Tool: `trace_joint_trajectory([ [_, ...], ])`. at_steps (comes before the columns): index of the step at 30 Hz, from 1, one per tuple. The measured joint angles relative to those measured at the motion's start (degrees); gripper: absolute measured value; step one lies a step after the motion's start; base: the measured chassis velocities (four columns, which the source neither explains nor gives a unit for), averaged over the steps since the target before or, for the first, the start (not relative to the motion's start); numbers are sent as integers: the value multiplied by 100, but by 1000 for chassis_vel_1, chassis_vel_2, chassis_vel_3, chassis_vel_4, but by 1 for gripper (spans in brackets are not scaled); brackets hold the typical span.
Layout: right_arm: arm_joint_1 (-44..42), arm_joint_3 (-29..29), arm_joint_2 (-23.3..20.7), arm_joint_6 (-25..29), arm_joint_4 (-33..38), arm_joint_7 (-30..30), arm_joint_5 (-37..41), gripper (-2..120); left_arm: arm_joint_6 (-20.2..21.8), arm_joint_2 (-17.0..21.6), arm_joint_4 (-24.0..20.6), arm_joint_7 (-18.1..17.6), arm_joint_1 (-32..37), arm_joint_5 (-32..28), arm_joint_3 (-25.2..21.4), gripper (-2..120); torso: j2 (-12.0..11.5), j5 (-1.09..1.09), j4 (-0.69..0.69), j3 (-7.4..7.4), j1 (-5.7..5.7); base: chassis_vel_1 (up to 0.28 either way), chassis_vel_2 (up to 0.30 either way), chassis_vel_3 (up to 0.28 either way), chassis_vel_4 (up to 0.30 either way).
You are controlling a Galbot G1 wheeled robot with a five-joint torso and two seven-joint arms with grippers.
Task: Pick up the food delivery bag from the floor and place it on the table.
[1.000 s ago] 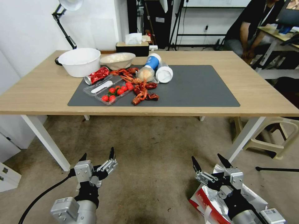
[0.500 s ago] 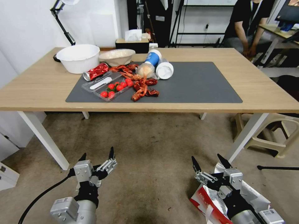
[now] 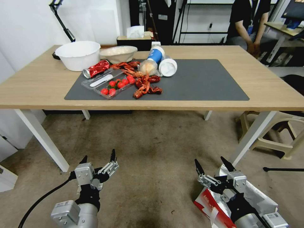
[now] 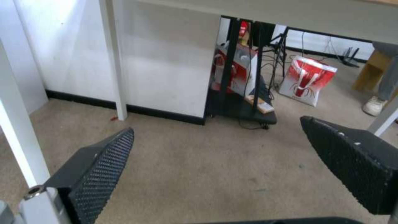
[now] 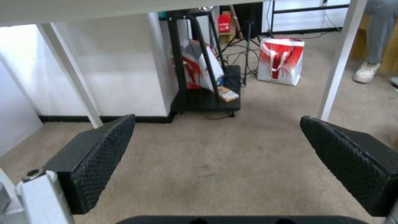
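Two hands are held low over the floor (image 3: 148,164), both spread and grasping nothing. The right hand (image 3: 211,165) hangs just above the food delivery bag (image 3: 218,207), near right, short of the counter (image 3: 269,95). Pickup has not begun; a descent onto the bag is called for next.

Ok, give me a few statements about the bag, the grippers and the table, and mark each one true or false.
1. The bag sits on the floor. True.
2. The right gripper is clamped on the bag's handle. False: it is open, above the bag, holding nothing.
3. The left gripper is open over bare floor. True.
4. The right half of the grey mat on the table is piled with food. False: the food lies on the mat's left half.
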Motion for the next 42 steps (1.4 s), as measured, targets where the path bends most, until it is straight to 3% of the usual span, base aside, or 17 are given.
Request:
trace_joint_trajectory([
  [10, -6, 32, -96, 53, -30, 2, 66, 100, -58, -81, 0, 2, 77, 54, 40, 100, -332, 0, 0, -208, -124, 0, 0, 0, 0],
  [42, 51, 115, -105, 28, -38, -54, 54, 100, -120, -27, 0, 80, 37, 40, 36, 100, -1040, 0, 0, -668, -371, 0, 0, 0, 0],
])
